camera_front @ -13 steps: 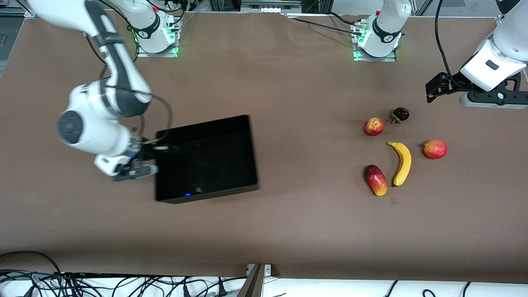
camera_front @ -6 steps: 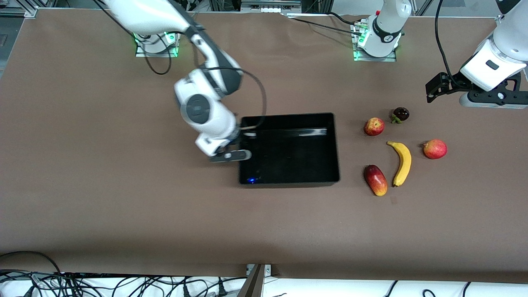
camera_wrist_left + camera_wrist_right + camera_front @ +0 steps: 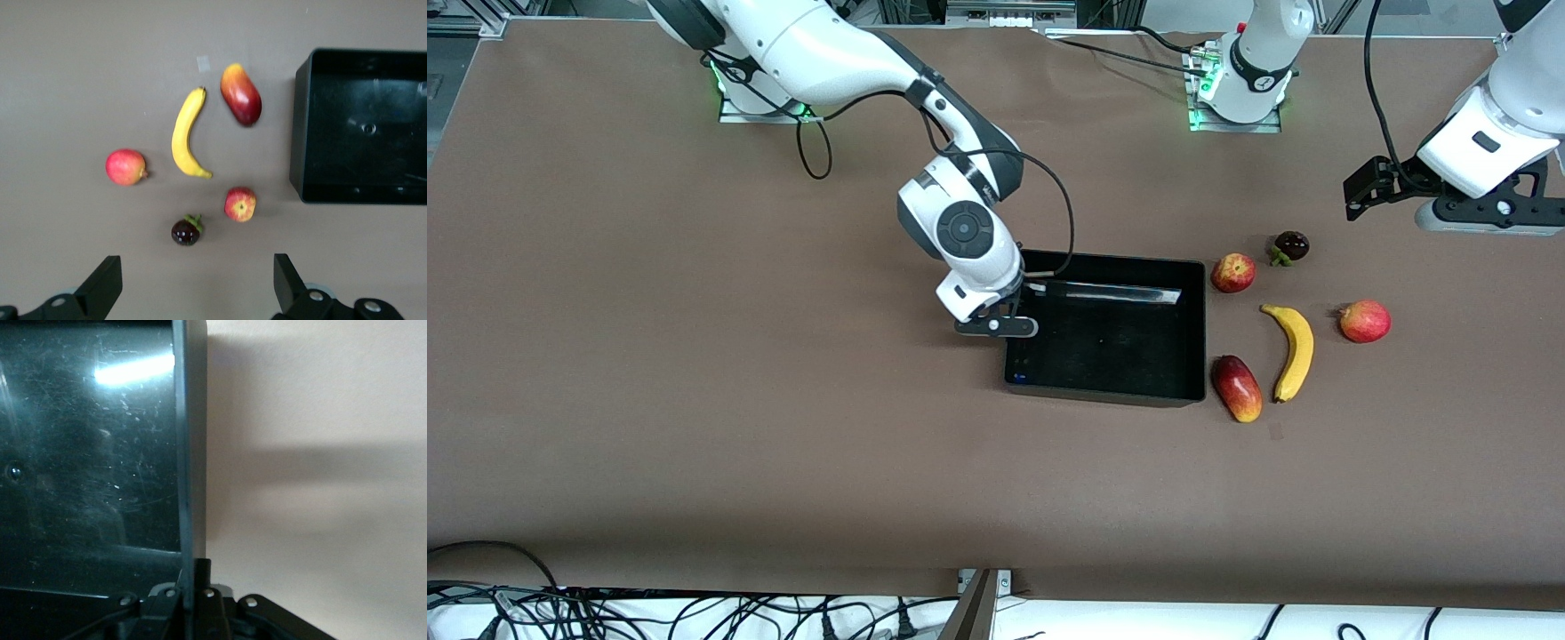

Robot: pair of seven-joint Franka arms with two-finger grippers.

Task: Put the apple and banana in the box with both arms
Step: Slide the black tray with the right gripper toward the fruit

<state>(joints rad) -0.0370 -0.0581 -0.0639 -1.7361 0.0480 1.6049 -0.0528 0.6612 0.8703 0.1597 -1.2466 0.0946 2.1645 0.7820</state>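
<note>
Right now my right jaws (image 3: 1009,313) are clenched on the wall of the shallow glossy black plastic box (image 3: 1193,331), at its end toward the right arm's base; my right wrist view shows that thin wall (image 3: 183,487) running straight into the pinch. I judge I hold it there to keep the box parked right beside the fruit, so each piece has only a short way to travel. The small red apple with yellowish patches (image 3: 1233,272) sits just off the box's corner, and the curved yellow banana (image 3: 1292,350) lies on the brown counter (image 3: 694,400) a little toward the left arm's end. My left jaws (image 3: 1360,188) wait released, above the fruit cluster. Neither fruit is in the box yet. My right fingertips are hidden beneath the wrist in the front view, and the box's glare lies along its inner wall.
</note>
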